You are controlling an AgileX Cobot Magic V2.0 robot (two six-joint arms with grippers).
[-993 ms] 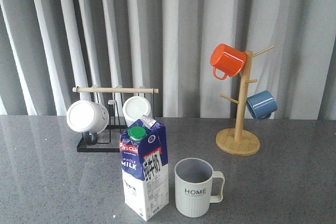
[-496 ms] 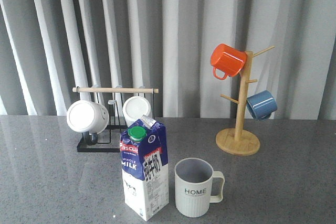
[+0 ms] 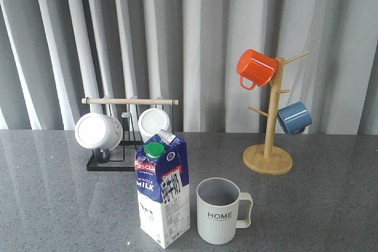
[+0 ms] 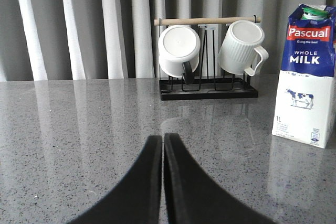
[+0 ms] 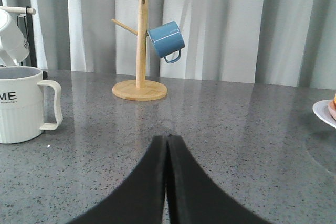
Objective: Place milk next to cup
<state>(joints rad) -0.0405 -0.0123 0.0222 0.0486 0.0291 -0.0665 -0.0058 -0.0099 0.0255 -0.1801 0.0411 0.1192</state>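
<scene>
The milk carton (image 3: 162, 193), blue and white with a green cap, stands upright on the grey table, just left of the pale ribbed "HOME" cup (image 3: 220, 210); a narrow gap separates them. The carton also shows in the left wrist view (image 4: 305, 74), the cup in the right wrist view (image 5: 21, 103). My left gripper (image 4: 163, 137) is shut and empty, low over bare table, away from the carton. My right gripper (image 5: 167, 139) is shut and empty, away from the cup. Neither gripper shows in the front view.
A black rack (image 3: 127, 137) with two white mugs stands behind the carton. A wooden mug tree (image 3: 269, 146) with an orange mug (image 3: 255, 68) and a blue mug (image 3: 293, 117) stands at the back right. A white plate edge (image 5: 325, 113) shows in the right wrist view.
</scene>
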